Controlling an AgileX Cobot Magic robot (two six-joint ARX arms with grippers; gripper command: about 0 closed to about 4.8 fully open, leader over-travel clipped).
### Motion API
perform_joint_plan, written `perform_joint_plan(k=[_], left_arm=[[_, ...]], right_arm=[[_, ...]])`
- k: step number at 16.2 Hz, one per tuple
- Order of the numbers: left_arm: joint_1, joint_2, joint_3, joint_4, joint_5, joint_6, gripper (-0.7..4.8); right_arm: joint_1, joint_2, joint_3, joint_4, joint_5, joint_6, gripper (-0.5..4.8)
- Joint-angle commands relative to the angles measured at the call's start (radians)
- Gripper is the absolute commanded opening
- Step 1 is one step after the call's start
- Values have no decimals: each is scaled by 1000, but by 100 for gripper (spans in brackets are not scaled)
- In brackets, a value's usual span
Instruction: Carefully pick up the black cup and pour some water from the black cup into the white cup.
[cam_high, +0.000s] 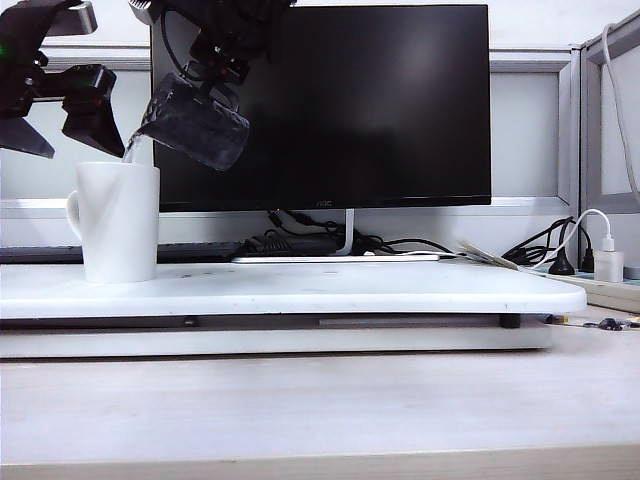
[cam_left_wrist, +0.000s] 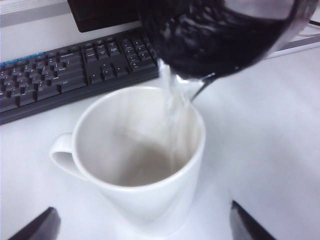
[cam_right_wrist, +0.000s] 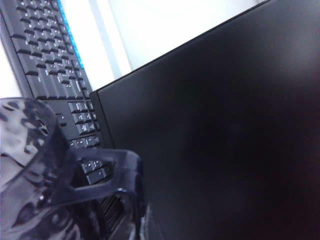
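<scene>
The white cup (cam_high: 118, 220) stands upright on the left of the white board, its handle facing left. Above it the black cup (cam_high: 195, 122) hangs steeply tilted, mouth down toward the left. My right gripper (cam_high: 222, 62) reaches across from above and is shut on its handle (cam_right_wrist: 115, 170). A thin stream of water (cam_left_wrist: 172, 100) falls from the black cup's lip (cam_left_wrist: 200, 75) into the white cup (cam_left_wrist: 145, 195), where a little liquid pools. My left gripper (cam_high: 60, 140) hovers open just left of and above the white cup, its fingertips (cam_left_wrist: 35, 227) apart on both sides, holding nothing.
A black monitor (cam_high: 340, 100) stands close behind the cups, with a black keyboard (cam_left_wrist: 60, 75) at its foot. The white board (cam_high: 300, 290) stretches to the right. Cables, a charger and a power strip (cam_high: 600, 265) lie at the far right.
</scene>
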Motion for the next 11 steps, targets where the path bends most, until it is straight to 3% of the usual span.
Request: perform_joint_plan(k=[1, 11], left_arm=[[2, -5, 1, 12, -3, 0, 479], [2, -5, 1, 7, -3, 0, 479]], right_arm=[[5, -18, 11, 64, 6, -28, -6], [9, -18, 11, 85, 7, -74, -6]])
